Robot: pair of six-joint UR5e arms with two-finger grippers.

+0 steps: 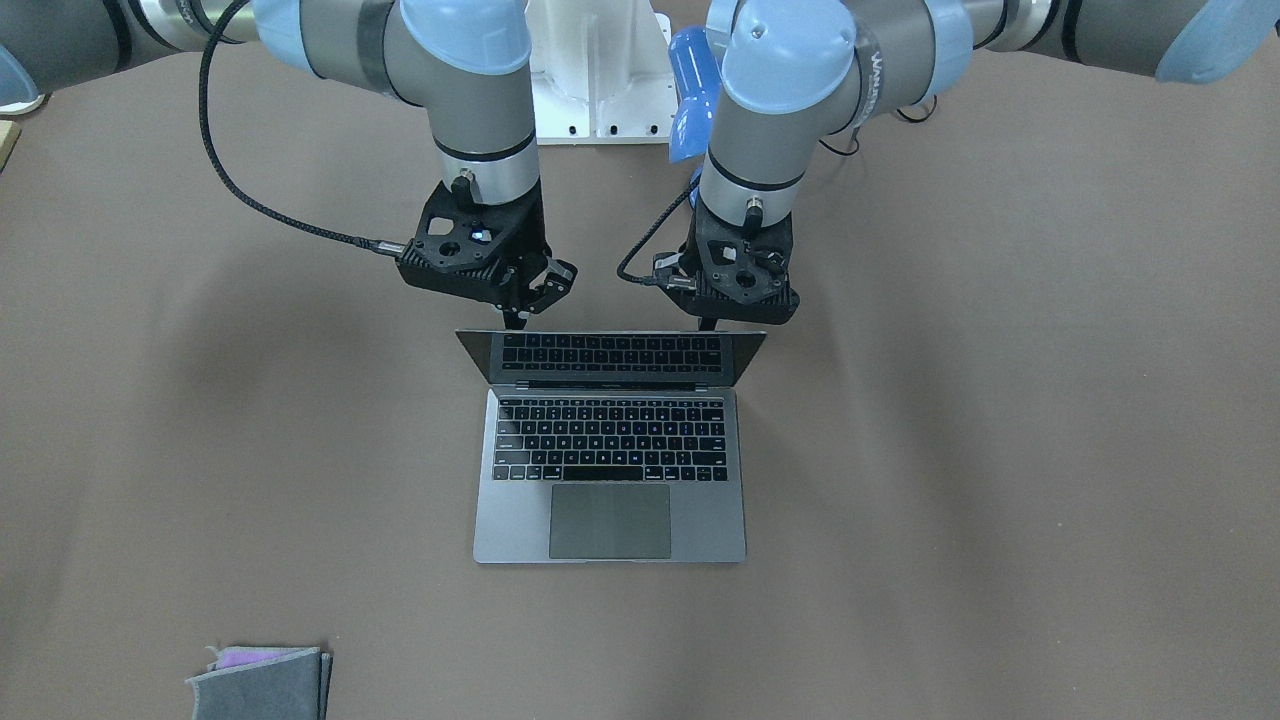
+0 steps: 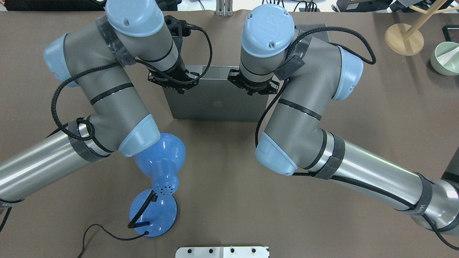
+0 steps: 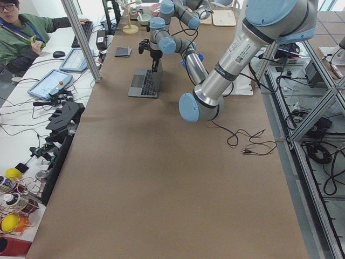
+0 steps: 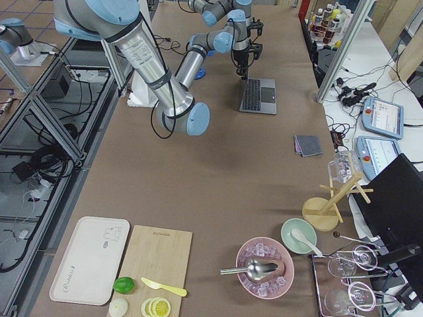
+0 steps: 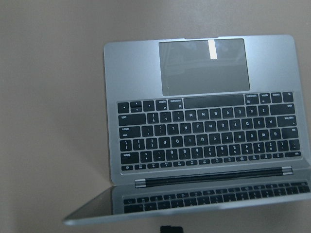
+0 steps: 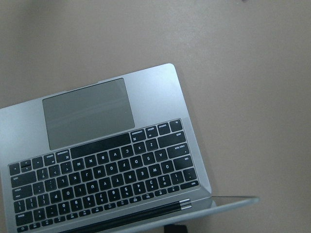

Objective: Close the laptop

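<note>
The space-grey laptop [image 1: 610,520] lies open in the middle of the table, keyboard and trackpad facing away from the robot. Its screen [image 1: 610,358] stands tilted up, and the lid back with the apple logo [image 2: 216,104] shows in the overhead view. My left gripper [image 1: 709,322] hangs just behind the lid's top edge on the view's right. My right gripper [image 1: 515,318] hangs behind the top edge on the view's left. Both point down and look shut and empty. Each wrist view looks over the lid's edge onto the keyboard [image 5: 209,141] [image 6: 102,187].
A blue desk lamp [image 2: 159,179] stands near the robot's base, behind the left arm. A grey felt pouch [image 1: 262,682] lies at the table's far edge. A wooden stand [image 2: 404,37] and a green bowl [image 2: 445,58] sit at the far right.
</note>
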